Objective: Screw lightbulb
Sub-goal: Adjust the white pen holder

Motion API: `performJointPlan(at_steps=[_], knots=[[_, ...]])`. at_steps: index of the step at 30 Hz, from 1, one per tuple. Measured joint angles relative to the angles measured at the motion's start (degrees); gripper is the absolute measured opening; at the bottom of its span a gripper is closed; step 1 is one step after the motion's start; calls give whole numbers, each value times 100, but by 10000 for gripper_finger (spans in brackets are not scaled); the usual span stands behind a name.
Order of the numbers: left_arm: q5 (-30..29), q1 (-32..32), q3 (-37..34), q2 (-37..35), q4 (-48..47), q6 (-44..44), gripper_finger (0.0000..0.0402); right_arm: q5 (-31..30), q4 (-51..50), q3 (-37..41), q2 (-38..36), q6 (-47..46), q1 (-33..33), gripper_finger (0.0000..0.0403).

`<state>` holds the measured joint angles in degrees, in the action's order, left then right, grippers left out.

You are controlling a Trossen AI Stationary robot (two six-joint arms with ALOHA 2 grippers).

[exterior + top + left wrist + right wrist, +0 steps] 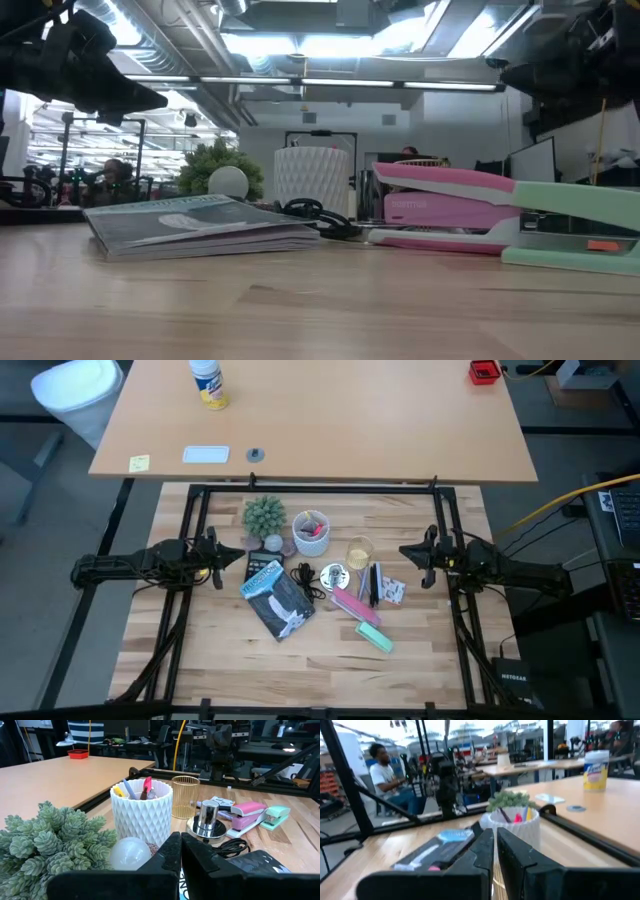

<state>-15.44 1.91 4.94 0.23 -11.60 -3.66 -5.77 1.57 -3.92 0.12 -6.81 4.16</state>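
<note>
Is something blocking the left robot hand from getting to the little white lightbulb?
Nothing visible blocks it. The lightbulb lies just ahead of the shut left gripper, between the green plant and the white cup; both crowd it closely.

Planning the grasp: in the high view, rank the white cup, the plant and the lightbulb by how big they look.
1. plant and white cup: look about alike, so not ranked apart.
2. lightbulb: clearly smallest, tucked between them.
</note>
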Motion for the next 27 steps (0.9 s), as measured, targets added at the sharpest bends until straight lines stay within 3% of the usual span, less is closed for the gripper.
performJointPlan(at_steps=[6,18,27], knots=[[1,2,-1,1,0,0,4,80,28,0,10,3,0,42],[0,2,-1,0,9,0,4,86,1138,-2,671,142,0,175],[-24,2,-1,0,16,142,4,85,1497,-358,1757,417,0,182]])
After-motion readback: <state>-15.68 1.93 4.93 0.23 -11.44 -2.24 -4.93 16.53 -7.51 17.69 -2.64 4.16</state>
